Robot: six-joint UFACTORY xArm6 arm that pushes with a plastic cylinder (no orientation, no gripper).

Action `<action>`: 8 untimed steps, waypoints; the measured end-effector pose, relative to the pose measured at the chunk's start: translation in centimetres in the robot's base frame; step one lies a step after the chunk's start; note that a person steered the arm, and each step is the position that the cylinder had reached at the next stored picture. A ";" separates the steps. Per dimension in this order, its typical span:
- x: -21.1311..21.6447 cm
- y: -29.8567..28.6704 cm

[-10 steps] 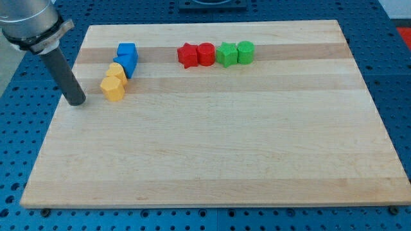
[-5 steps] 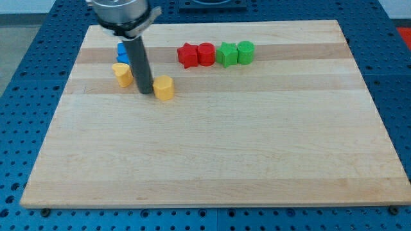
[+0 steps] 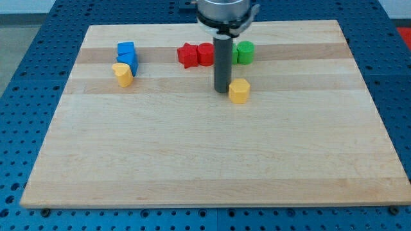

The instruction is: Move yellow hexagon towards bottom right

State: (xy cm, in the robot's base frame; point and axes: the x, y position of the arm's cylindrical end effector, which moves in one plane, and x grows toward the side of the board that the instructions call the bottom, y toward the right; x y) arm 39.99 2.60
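The yellow hexagon [image 3: 239, 91] lies on the wooden board [image 3: 212, 160], a little right of centre in the upper half. My tip [image 3: 222, 90] stands right against the hexagon's left side, touching it. The rod rises straight up from there and hides part of a green block behind it.
A second yellow block [image 3: 122, 74] sits at the upper left, just below two blue blocks [image 3: 126, 54]. Two red blocks [image 3: 196, 54] and a green cylinder [image 3: 245, 51] line up along the top; another green block is mostly hidden by the rod.
My tip has swept from the left edge to right of centre, pushing the yellow hexagon rightward away from the other yellow block. The red and green blocks have stayed put.
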 end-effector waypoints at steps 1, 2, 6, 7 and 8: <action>0.0 2.9; 0.0 5.2; 4.3 11.6; 4.8 13.3; 7.5 13.5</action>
State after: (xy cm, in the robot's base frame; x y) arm 47.51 16.08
